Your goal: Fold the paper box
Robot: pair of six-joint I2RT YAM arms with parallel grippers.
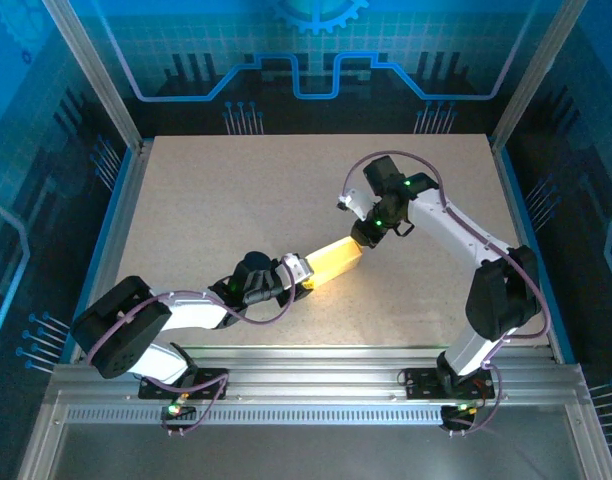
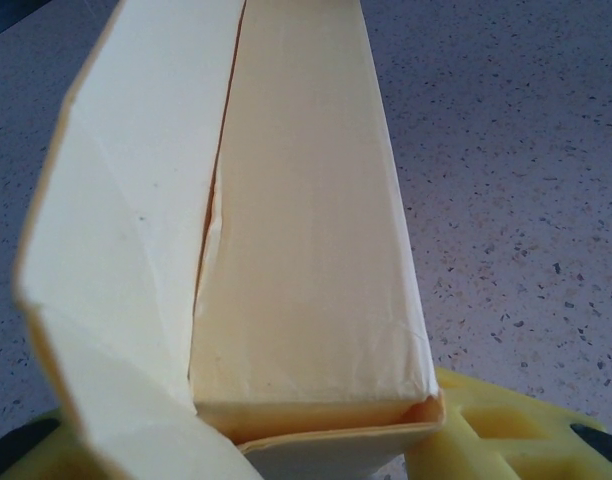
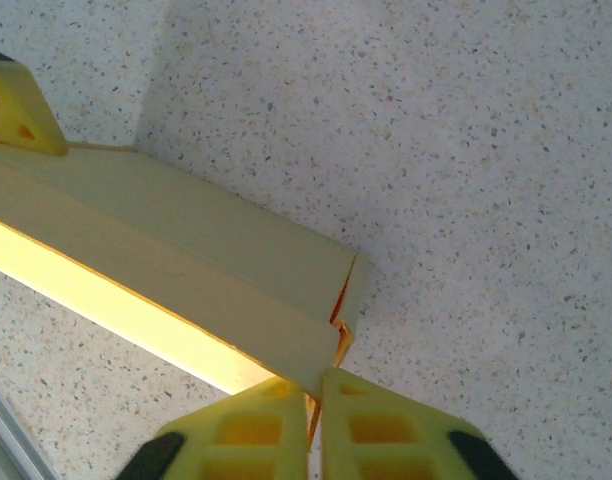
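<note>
From above, the paper box (image 1: 334,262) is a long pale-yellow tube stretched slantwise between the two arms over the middle of the speckled table (image 1: 216,200). The left gripper (image 1: 304,275) has its nearer, lower-left end and the right gripper (image 1: 364,238) meets its farther, upper-right end. From up there I can't make out how either pair of jaws stands; the box ends just vanish into the dark wrists.

The left wrist camera settles its side. The box (image 2: 306,250) runs straight away from the lens, with a yellow finger (image 2: 506,430) tight against its right wall and the other finger low at the left corner. The jaws stand part-way apart, clamped across the box's width. This view also shows that the box isn't closed up. A dark crack runs along the top, and the left-hand panel leans outward from it.

The right wrist camera shows the far end. Its two yellow fingers (image 3: 386,430) are pressed nearly together, and a thin edge of card at the box's end corner (image 3: 331,345) is nipped in the slit between them. One finger of the left gripper (image 3: 11,110) shows at the top left of that view, touching the box's other end. Whether the box rests on the table I can't tell.
</note>
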